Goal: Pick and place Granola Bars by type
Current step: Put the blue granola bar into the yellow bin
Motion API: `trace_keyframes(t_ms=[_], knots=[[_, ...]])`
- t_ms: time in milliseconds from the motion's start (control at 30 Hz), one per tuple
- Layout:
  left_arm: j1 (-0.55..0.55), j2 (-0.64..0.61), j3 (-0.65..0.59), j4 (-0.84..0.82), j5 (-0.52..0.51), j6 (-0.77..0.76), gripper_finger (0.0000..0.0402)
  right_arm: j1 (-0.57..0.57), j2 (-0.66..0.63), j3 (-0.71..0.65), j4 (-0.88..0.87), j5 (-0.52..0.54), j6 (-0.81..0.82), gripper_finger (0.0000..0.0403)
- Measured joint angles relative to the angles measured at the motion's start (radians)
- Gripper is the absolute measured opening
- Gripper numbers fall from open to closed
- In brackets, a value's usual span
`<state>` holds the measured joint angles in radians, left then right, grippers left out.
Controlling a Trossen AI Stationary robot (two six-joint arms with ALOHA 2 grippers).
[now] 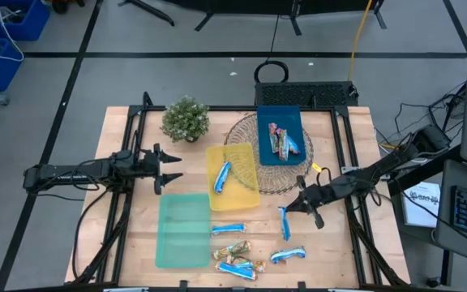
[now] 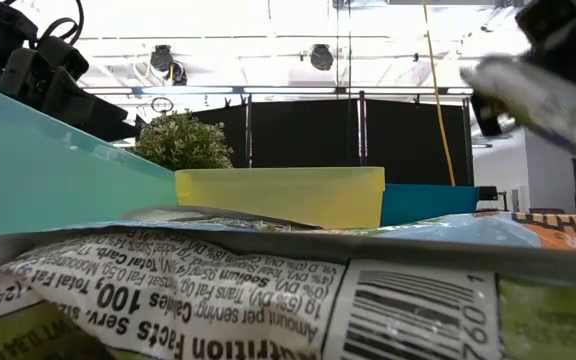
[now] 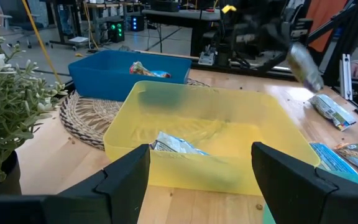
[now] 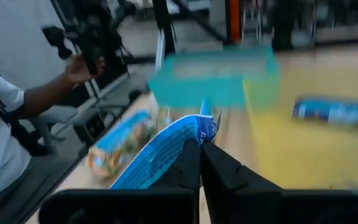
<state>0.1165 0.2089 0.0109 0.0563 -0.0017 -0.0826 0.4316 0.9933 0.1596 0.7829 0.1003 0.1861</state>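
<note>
Pinching a blue-and-white granola bar [image 4: 166, 149] near the yellow tray [image 1: 246, 195], the right gripper [image 1: 302, 203] had its fingers clenched; the left gripper [image 1: 173, 168] hung released beside the plant [image 1: 186, 119] over the counter [image 1: 339, 243].

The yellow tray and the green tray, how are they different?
The yellow tray holds one blue-and-white granola bar; the green tray holds nothing. The yellow tray partly rests on the woven mat; the green tray lies flat on the table near the loose bars. The yellow tray sits mid-table, the green one nearer the front edge. Both are see-through rectangular trays.
</note>
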Motion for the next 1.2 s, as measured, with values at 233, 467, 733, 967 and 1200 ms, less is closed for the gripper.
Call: trace_keyframes(t_ms=[233,467,733,967,1200], knots=[[0.000,0.000,0.000,0.002,0.000,0.000,0.0278,-0.032,-0.031,0.000,0.185,-0.013,-0.226,0.0000],[0.000,0.000,0.000,0.018,0.000,0.007,0.0278,-0.166,-0.024,0.004,0.309,-0.181,-0.278,0.0000],[0.000,0.000,-0.001,0.079,0.000,0.028,0.0278,-0.291,0.144,0.141,0.305,-0.324,-0.282,0.0000],[0.000,0.000,-0.001,0.142,0.000,-0.041,0.0278,-0.386,0.313,0.255,0.312,-0.415,-0.306,0.0000],[0.001,0.000,-0.001,0.249,-0.056,-0.059,0.0278,-0.454,0.402,0.303,0.405,-0.473,-0.326,0.0000]])
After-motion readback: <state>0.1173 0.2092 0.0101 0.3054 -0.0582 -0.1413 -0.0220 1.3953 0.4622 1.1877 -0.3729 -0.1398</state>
